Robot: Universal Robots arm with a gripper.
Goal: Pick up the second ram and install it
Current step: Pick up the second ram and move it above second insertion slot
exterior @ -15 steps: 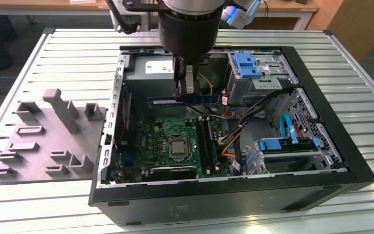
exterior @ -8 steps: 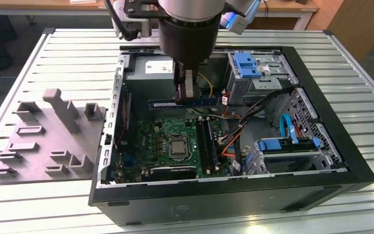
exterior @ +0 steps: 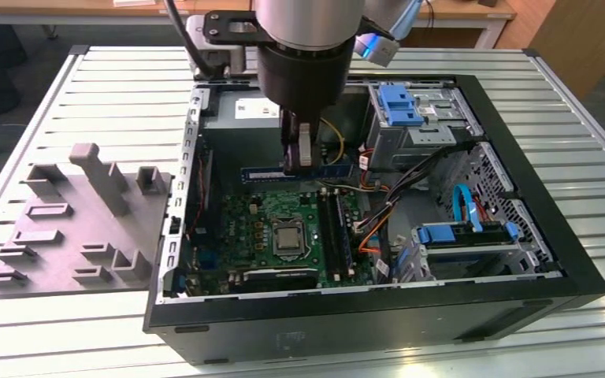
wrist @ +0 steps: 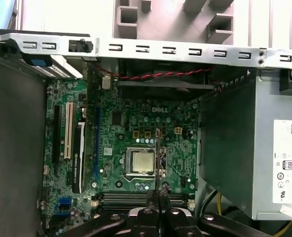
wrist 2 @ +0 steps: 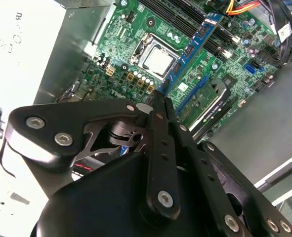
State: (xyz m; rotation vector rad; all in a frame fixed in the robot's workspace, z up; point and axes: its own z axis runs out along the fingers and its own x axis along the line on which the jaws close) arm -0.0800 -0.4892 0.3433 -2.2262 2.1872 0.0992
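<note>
**Gripper holds the RAM over the open case**

Gripper [exterior: 300, 160] fingers are pressed together on the RAM [exterior: 332, 169], pinching its flat faces at about mid-length. The blue stick hangs level, with a similar stretch sticking out on each side. From where I stand, that centred hold looks chosen to stop the stick tipping. It also leaves the long lower edge free to meet a slot.

The RAM is up in the air above the far end of the board [exterior: 265, 220], clear of it and touching nothing but the fingers. In the first wrist view it shows edge-on as a thin line running across the socket [wrist: 142, 162]. That tells me the stick is carried on edge rather than flat. The slots [exterior: 336, 228] run alongside the socket. To my eye the stick lies crosswise to them, so it is not lined up with them, and I'd judge the install not yet done.

The case [exterior: 387, 315] lies on its side on the table [exterior: 103, 79] with the open side up. That turns the board to face the arm, so it can be reached straight from above. Beside the case, on the exterior view's left, sits a grey fixture [exterior: 72, 213] of posts and pockets. I take it as a stand that keeps parts upright so they can be pinched by their faces.
</note>
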